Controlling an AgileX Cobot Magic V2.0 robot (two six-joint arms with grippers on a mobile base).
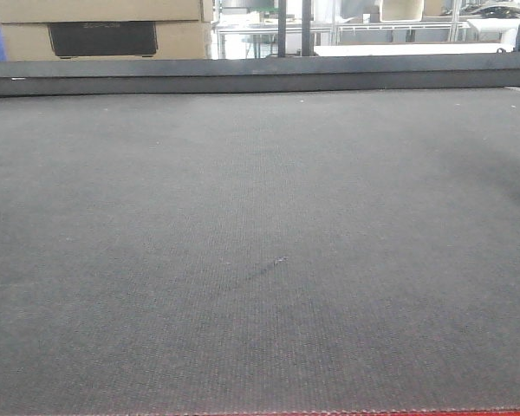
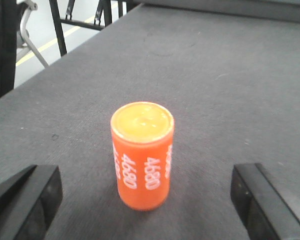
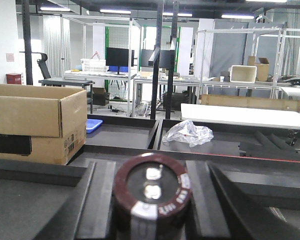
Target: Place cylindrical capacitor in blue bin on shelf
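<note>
In the right wrist view, the cylindrical capacitor (image 3: 152,186) lies tipped between the two dark fingers, close to the camera. It has a dark brown sleeve, a pale stripe and two silvery terminals on the end facing the camera. My right gripper (image 3: 150,200) is shut on it, and its pads touch both sides. In the left wrist view, an orange cylinder (image 2: 142,155) printed "4680" stands on the grey mat. My left gripper (image 2: 147,202) is open around it, and its black fingers (image 2: 25,200) stand well clear on either side. The shelf and the blue bin are in view.
The front view shows mostly the dark mat of the table (image 1: 260,243) and its raised back rail (image 1: 260,76). Ahead of the right gripper are a cardboard box (image 3: 35,122), the blue bin (image 3: 93,125) behind it, a crumpled plastic bag (image 3: 189,134) and black posts (image 3: 157,60).
</note>
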